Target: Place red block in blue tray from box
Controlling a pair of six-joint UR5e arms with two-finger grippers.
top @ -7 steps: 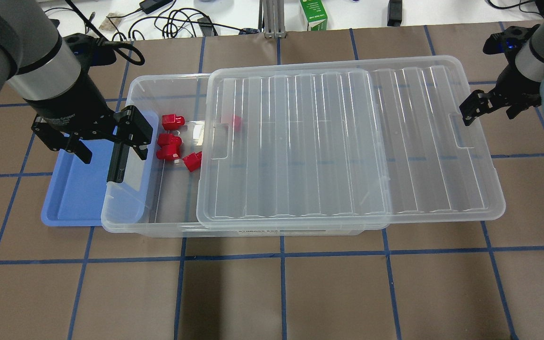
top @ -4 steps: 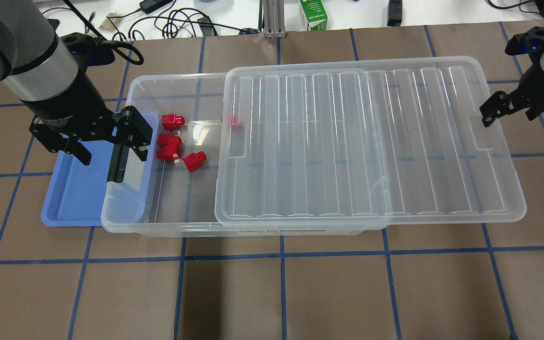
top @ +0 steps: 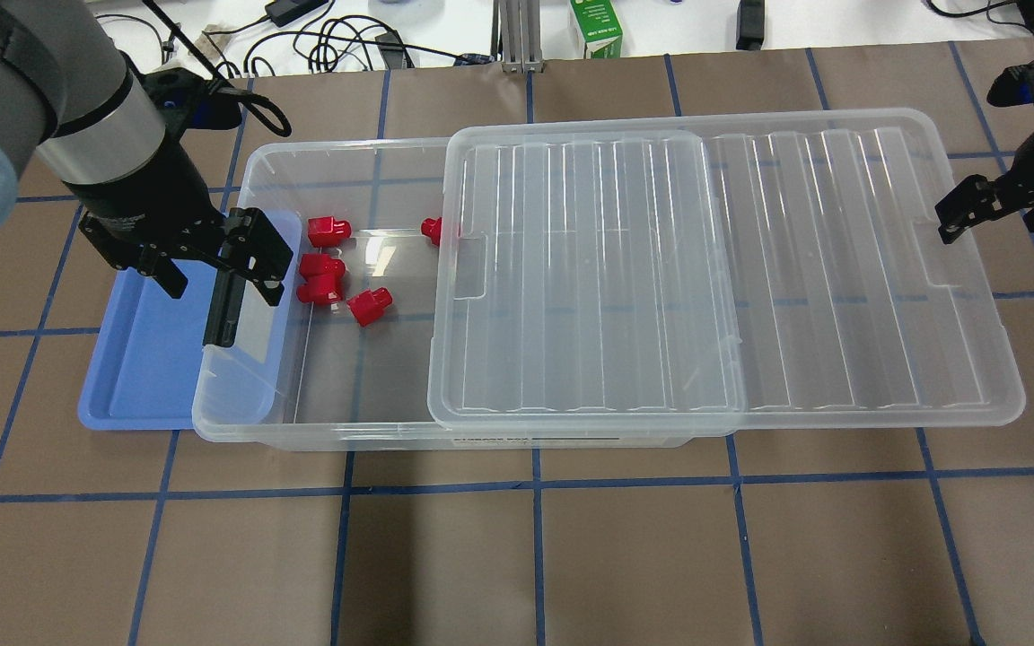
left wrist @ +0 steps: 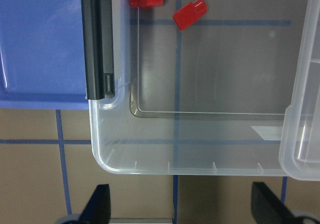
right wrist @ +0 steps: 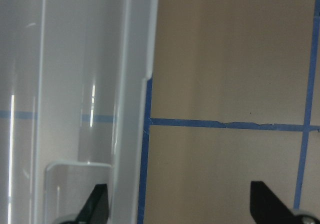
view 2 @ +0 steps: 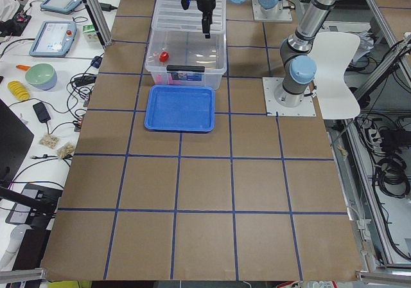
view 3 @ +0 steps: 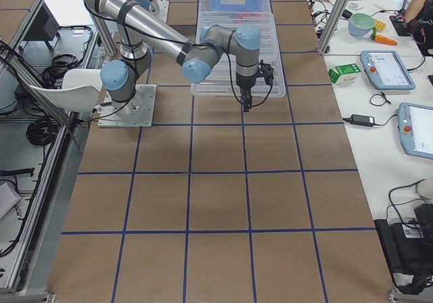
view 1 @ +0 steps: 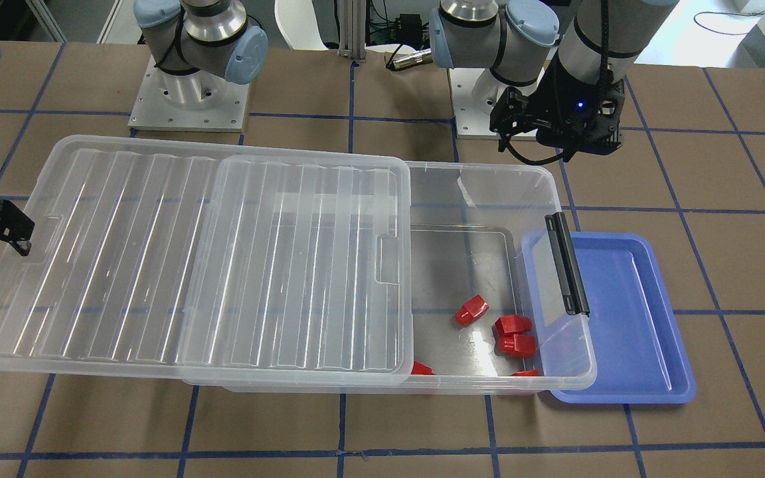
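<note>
The left gripper [top: 223, 289] hangs above the box's left end, jaws spread wide with nothing between them. Under it the tray [top: 135, 377] lies flat on the table [top: 535, 556], nearer the far edge than the near one. The left rim of the box [top: 239, 422], with its black latch [top: 221, 314], overlaps the tray's right side.

Five red blocks [top: 370, 306] lie on the floor of the box's uncovered left part. Four are bunched near the left end, on the far side. The fifth lies at the lid's left edge, partly under it.

The lid [top: 661, 287] rests on the box, offset toward the table's right edge. It covers the box's right part and overhangs past its right end.

The right gripper [top: 993, 215] sits at the lid's right end, jaws wide apart. In its wrist view one finger is over the lid, the other over bare table, with the lid's rim between them. Whether a finger touches the lid cannot be told.
</note>
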